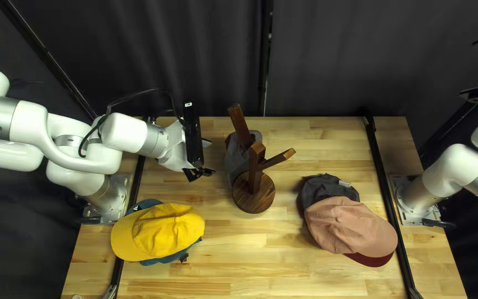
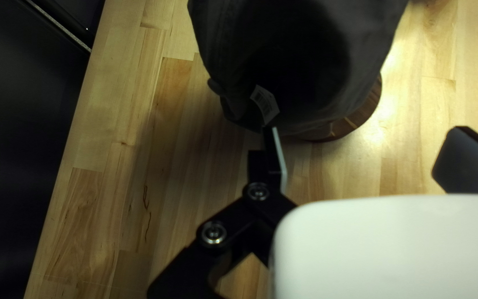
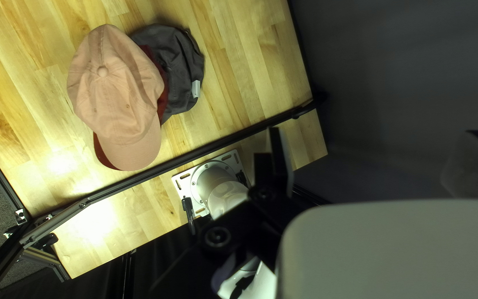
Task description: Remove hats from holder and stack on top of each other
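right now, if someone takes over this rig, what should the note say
Left gripper open, beside the grey hat, not holding it.
Right gripper open, empty, high above the right arm's base.
Grey hat hangs on the wooden holder.
Done: yellow hat on teal hat near the left arm's base; pink hat on red hat and dark hat near the right arm's base.
Left: pull the grey hat off and stack it.

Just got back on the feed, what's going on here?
The left gripper, open, hovers beside the wooden holder, close to the one grey hat hanging on it. Two piles lie on the table: a yellow hat on a teal hat by the left arm's base, a pink hat over a dark red hat and a dark grey hat by the right arm's. The right gripper is open, raised beyond the table's edge.
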### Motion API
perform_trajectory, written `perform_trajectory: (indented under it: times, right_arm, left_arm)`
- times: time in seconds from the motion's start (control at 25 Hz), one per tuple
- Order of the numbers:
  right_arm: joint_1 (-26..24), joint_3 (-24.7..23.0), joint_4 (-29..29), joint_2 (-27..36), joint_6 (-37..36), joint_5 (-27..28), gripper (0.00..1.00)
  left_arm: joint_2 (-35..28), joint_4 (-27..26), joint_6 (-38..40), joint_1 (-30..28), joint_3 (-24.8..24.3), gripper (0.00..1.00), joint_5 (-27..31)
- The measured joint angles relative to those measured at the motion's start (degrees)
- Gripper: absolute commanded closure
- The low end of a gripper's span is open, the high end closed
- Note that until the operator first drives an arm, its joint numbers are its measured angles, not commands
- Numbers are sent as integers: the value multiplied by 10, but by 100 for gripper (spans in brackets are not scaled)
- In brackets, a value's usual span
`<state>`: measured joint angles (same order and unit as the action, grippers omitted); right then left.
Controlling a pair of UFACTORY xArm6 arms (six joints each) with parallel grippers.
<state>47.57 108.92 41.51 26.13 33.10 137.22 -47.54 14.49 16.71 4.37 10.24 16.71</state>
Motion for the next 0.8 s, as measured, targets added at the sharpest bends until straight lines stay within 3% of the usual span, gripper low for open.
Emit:
perform_trajectory:
  times: [0.2,0.44,0.72,0.76,0.8]
  right_arm:
    - [0,0,0,0,0,0,0]
    - [0,0,0,0,0,0,0]
    - [0,0,0,0,0,0,0]
    - [0,0,0,0,0,0,0]
    - [0,0,0,0,0,0,0]
  left_arm:
    - [51,-3,-10,9,25,0,-26]
    - [102,-43,-48,13,57,0,-40]
    - [111,-84,-82,9,69,0,-30]
    - [111,-89,-87,9,70,2,-28]
    - [110,-93,-91,9,71,12,-26]
